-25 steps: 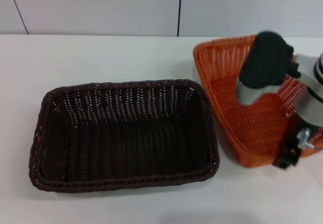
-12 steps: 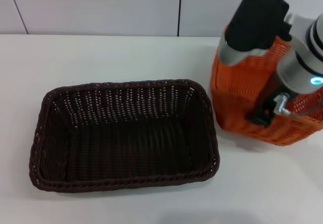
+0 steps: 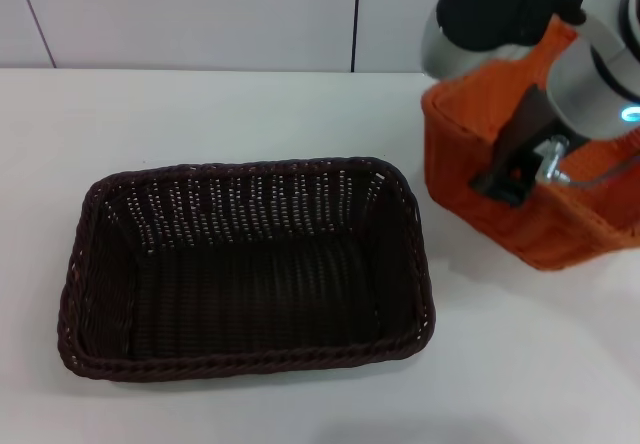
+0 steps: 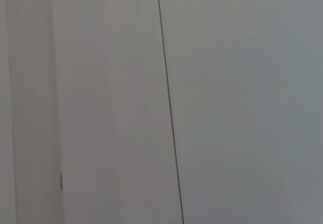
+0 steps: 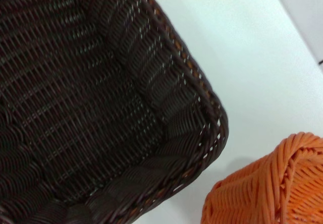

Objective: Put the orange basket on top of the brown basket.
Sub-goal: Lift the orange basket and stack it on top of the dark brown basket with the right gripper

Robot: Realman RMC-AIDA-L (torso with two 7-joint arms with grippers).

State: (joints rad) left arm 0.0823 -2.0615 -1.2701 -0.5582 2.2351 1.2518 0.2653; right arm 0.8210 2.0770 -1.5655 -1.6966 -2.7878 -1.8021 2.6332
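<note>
Orange wicker fills the far right corner of the table: the orange basket (image 3: 480, 164) is tilted, one short side turned toward the camera and its braided rim rising on the right, and it appears to be lifted off the surface, though the head view does not show the underside clearly. The right gripper (image 3: 512, 174) is clamped on its near rim, a dark finger (image 3: 520, 139) lying across the outer weave, with the grey and black wrist housing above covering much of the basket's inside. Its sloping openwork sides are bright and evenly woven, and the right wrist view catches one rounded corner of it (image 5: 272, 183). Just beside it, apart by a strip of bare surface, the brown basket (image 3: 250, 264) sits flat near the middle of the table, its long sides running across, its dark chocolate weave open upward with nothing inside; its nearest corner (image 5: 202, 123) shows a thick braided rim with light flecks between the strands. Nothing lies between the two baskets. The table (image 3: 200, 114) is plain white and matte, and behind its far edge stand pale grey wall panels (image 3: 200, 14) divided by thin dark seams. The left wrist view shows only such a panel (image 4: 227, 103), and the left gripper itself is out of sight.
</note>
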